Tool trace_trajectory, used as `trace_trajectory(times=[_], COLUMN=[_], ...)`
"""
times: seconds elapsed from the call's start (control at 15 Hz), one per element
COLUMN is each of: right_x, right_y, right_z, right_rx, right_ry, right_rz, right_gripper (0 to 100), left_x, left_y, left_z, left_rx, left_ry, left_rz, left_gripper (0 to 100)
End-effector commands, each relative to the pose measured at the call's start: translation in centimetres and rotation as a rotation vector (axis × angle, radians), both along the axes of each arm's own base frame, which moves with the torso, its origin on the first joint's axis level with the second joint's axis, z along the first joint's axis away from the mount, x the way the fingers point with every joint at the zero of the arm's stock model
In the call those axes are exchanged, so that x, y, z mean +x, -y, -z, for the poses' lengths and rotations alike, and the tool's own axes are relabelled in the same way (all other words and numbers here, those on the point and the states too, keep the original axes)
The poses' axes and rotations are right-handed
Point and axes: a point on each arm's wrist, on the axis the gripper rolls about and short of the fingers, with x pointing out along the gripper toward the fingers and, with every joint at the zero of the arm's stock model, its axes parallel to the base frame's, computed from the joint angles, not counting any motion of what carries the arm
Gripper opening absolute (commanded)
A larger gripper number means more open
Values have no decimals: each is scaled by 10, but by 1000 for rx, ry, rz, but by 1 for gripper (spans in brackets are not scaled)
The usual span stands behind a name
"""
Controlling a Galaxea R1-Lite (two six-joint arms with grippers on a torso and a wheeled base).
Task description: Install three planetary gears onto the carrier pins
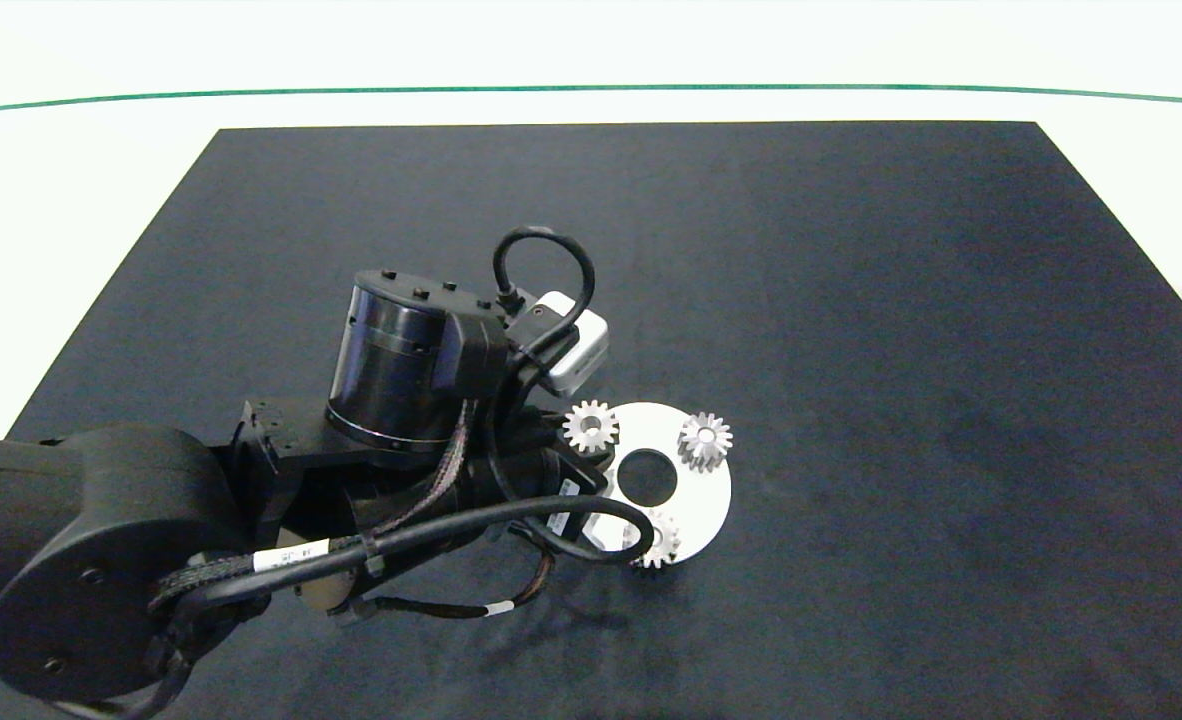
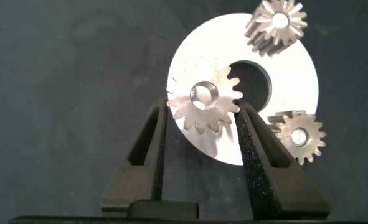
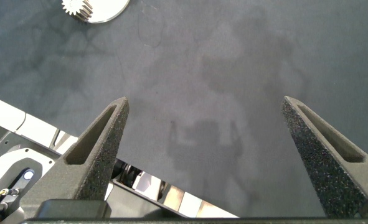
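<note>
Silver-grey and toothed, the third small metal spur gear (image 2: 204, 106) is clamped between the foam-lined fingers (image 2: 151, 149) of the left tool (image 2: 199, 118), which reaches in from the left over the left edge of the flat white round carrier disc (image 1: 706, 505) with its large centre hole. That disc lies on the black mat (image 1: 851, 300) covering the counter.

Two of the planetary gears are already seated: one at the disc's far right (image 1: 705, 440), its pin showing as a pale dot in its bore, and one at the near edge (image 1: 659, 540), half hidden by a black cable. In the head view the held gear (image 1: 590, 426) sits at the disc's far-left rim. Through its bore the wrist view shows only a grey-white patch, and I cannot tell whether the last white cylindrical carrier pin is under it or whether the gear is yet down on the disc.

So the step in hand looks like the final insertion. The next move calls for centring the bore over the remaining pin, lowering straight, and perhaps a slight twist, before letting go.

The right tool (image 3: 202, 155) hangs spread and empty over bare mat, well to the near right of the disc.
</note>
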Motion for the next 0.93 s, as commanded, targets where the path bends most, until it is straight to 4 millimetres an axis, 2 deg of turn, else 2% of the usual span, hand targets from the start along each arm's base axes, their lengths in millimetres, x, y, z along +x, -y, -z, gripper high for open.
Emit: trace_trajectory(times=[0.07, 0.93], right_x=[0, -3], right_y=[0, 1], right_z=[0, 2], right_rx=[-4, -3], right_ry=[-4, -1], right_rz=[-3, -3], right_gripper=[100, 100], left_x=[3, 13], left_y=[3, 9], left_z=[5, 8], left_rx=[9, 17], left_ry=[-8, -9], left_rz=[-2, -16], left_gripper=[1, 1])
